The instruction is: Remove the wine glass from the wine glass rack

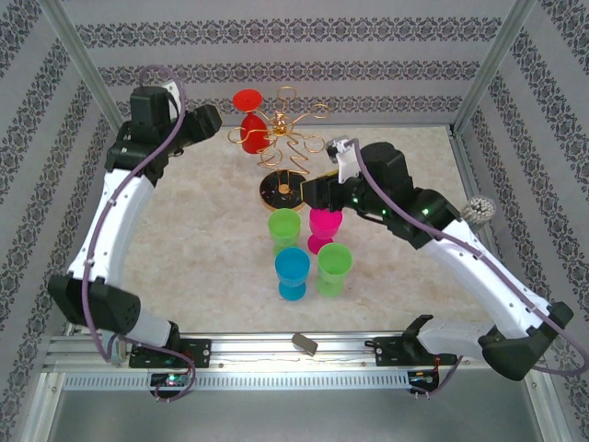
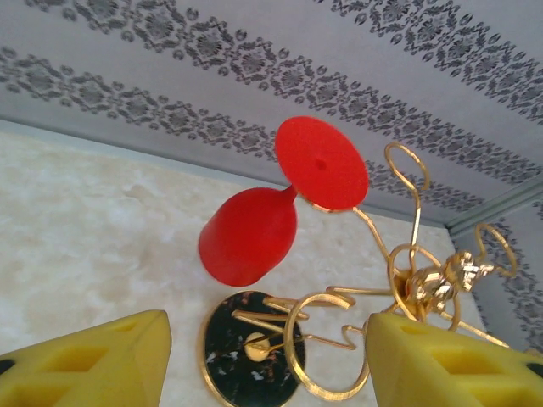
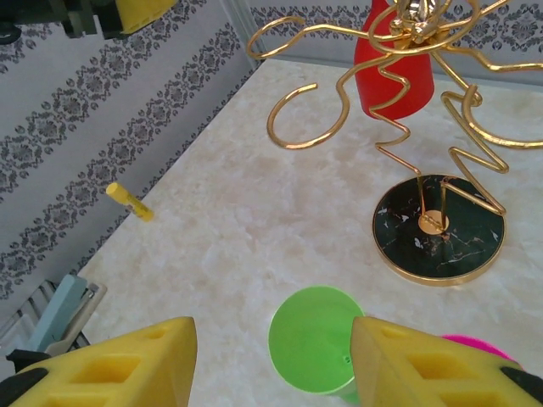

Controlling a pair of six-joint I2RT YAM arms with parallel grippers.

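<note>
A red wine glass hangs upside down from a looped arm of the gold wire wine glass rack, its foot above and its bowl below. The rack's round black base rests on the marble table. My left gripper hovers just left of the glass, open, with nothing between its yellow fingers. My right gripper stands open near the rack base, above a green cup. The red glass also hangs behind the wires in the right wrist view.
Four plastic glasses stand in front of the rack: green, magenta, blue and green. A small grey block lies on the near rail. A silver studded ball sits at the right edge. Patterned walls enclose the table.
</note>
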